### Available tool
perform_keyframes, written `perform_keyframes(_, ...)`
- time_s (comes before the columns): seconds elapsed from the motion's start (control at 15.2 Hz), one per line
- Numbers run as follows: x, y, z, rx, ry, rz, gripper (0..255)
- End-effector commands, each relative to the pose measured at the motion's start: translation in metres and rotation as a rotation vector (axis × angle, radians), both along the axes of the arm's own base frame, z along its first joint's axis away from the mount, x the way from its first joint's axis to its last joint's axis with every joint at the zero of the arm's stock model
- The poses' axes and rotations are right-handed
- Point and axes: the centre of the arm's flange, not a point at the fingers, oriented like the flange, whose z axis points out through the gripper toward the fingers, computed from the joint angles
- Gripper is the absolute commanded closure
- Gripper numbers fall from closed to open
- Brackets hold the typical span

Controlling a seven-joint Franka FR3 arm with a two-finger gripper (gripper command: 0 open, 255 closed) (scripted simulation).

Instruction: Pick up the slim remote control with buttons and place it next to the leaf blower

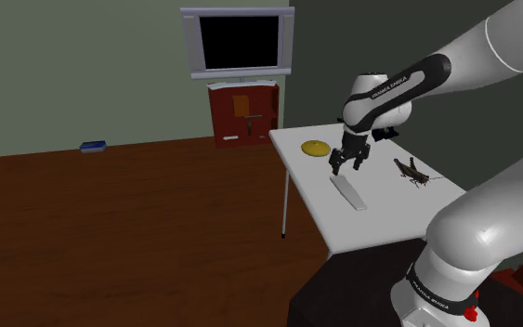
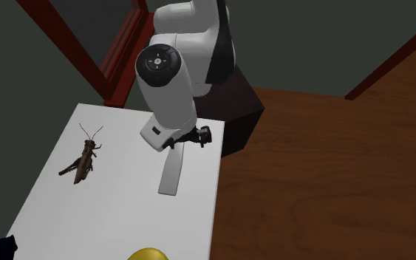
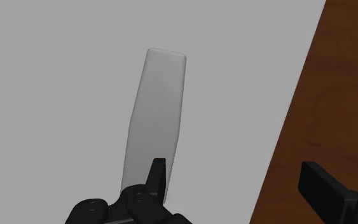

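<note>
Remote point(image 1: 348, 193): pale slim slab lying flat on the tabletop point(image 1: 380, 228), centre-right in the shoulder view. I can see no buttons on it.
Tool point(image 1: 346, 167): mine, fingers spread wide and holding nothing. It hovers just above the remote's far end.
Wrist check: the remote point(image 3: 158, 114) lies in line with one finger point(image 3: 156, 178), not between the two. The other finger point(image 3: 327, 188) hangs inside the tabletop's edge, still over the tabletop.
Arm point(image 1: 491, 46): rises from the stand point(image 1: 343, 297) at lower right and arcs up and left. The wrist is bent down, so the tool points at the tabletop.
Step in hand: lining up for the grasp, as I judge it.
Doing it well: shift sideways until the remote is centred between the fingers. Keep them across its narrow width, lower nearly to the tabletop, then close.
Risk: going down from here would likely land a finger on the remote and shove it.
Leaf blower: not surely identified. A dark thing point(image 2: 3, 247) in the lower-left corner of the second exterior view may be it.
Also present: insect figure point(image 1: 412, 172); yellow thing point(image 1: 316, 148).
</note>
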Motion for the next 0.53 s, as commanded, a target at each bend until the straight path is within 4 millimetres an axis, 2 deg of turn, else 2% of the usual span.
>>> perform_keyframes(0.0, 0.003, -0.014, -0.02, -0.005, 0.001, -0.04, 0)
perform_keyframes(0.46, 0.0, -0.066, -0.095, -0.017, 0.012, -0.174, 0)
